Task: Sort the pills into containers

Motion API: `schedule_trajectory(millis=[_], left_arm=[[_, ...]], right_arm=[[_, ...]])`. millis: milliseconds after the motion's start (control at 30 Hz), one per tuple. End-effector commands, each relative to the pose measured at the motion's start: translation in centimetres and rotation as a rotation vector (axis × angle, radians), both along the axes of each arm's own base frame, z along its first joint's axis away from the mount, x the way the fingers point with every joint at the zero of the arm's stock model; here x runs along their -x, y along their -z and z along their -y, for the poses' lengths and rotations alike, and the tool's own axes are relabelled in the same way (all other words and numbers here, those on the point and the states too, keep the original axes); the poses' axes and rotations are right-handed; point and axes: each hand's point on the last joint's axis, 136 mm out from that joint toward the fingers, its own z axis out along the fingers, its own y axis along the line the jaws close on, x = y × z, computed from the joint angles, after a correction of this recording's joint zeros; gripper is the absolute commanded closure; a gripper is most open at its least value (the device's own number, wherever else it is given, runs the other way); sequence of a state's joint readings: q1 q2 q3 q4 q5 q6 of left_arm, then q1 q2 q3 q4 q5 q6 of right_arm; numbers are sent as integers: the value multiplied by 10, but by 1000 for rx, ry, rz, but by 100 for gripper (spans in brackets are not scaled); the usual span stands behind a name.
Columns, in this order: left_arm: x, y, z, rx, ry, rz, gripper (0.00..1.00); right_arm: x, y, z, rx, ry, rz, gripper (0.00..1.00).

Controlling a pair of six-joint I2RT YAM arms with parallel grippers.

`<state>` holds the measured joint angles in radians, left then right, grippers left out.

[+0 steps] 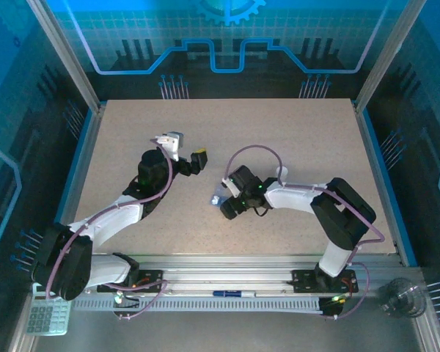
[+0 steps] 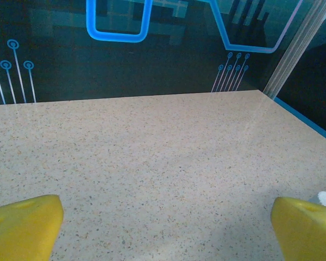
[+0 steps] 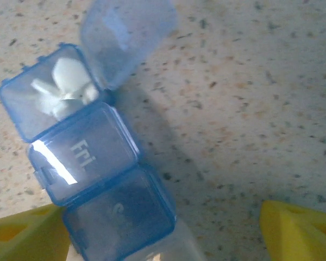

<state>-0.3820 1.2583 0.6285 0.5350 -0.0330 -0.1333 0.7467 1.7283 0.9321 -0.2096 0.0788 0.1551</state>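
Pill box point(image 3: 98, 179): translucent blue, lying flat, running from the upper left to the bottom centre of the right wrist view. End compartment open, its lid point(image 3: 125, 32) raised at top centre, white pills point(image 3: 65, 87) inside. Neighbouring compartment, marked "Fri", closed.

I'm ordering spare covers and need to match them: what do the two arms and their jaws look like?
The left arm and right arm have white shells, black joints and black bases. A lavender cable loops along each. The left gripper and right gripper carry yellow jaws.
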Motion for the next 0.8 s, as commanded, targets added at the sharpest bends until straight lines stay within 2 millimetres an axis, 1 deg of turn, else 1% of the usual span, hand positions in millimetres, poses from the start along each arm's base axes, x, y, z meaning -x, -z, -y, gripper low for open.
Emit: schedule_trajectory(millis=[0, 133, 233, 400, 500, 600, 667, 700, 767], left_arm=[[0, -14, -3, 30, -8, 27, 1], [0, -14, -1, 36, -3, 25, 1], [-1, -13, 1, 42, 10, 28, 1], [-3, -15, 9, 88, 41, 55, 1], [-9, -14, 5, 120, 7, 56, 1], [-16, -12, -5, 172, -68, 33, 1], [-19, -9, -19, 242, -161, 14, 1], [-19, -9, -23, 262, -179, 21, 1], [-18, -13, -22, 269, -146, 46, 1]], right_arm=[[-14, -6, 2, -1, 20, 21, 13], [-12, -13, -4, -41, -18, 22, 13], [-9, -16, -4, -61, -21, 16, 12], [-9, -33, -2, -118, 7, 21, 11], [-11, -40, 3, -143, 46, 17, 11], [-10, -41, 9, -155, 65, 3, 11], [-6, -40, 12, -146, 53, -1, 11], [-4, -39, 14, -136, 49, -8, 10], [1, -32, 19, -104, 46, -27, 9]])
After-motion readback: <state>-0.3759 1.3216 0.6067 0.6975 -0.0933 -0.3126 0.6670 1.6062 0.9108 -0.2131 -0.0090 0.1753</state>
